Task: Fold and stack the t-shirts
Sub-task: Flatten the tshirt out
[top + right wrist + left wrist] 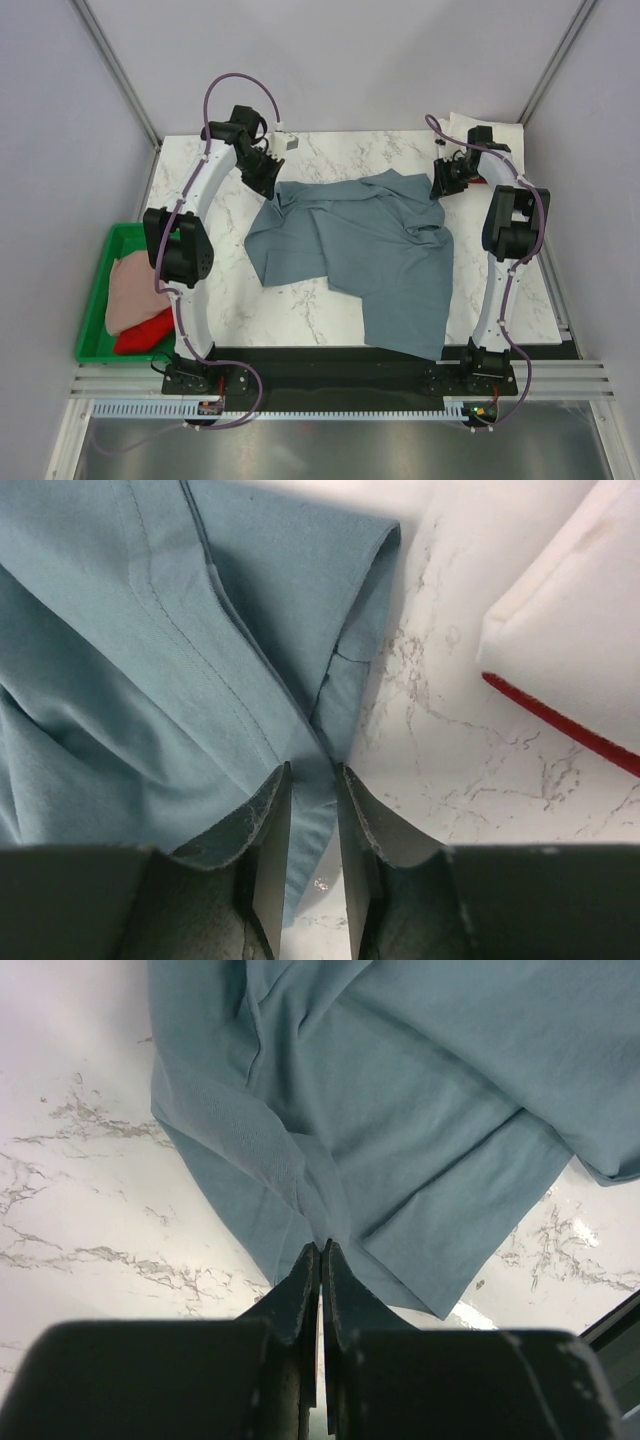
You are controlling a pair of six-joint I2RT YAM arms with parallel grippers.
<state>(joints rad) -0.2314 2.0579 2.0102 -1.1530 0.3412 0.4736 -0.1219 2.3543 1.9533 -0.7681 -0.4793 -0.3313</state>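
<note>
On veined marble table (300,310), rumpled slate-blue t-shirt (370,250), left jaws pinching its soft edge.

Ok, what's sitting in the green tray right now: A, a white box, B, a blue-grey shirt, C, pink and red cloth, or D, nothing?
C: the green tray at the table's left holds pink cloth with red cloth beside it.

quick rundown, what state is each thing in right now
blue-grey t-shirt: crumpled, unfolded, spread on the table, far left corner pinched
left gripper: shut on the shirt's edge
right gripper: jaws part open, shirt hem between them
pink shirt: bunched in the green tray
red shirt: bunched in the tray
white folded cloth: lying folded at the far right corner
</note>
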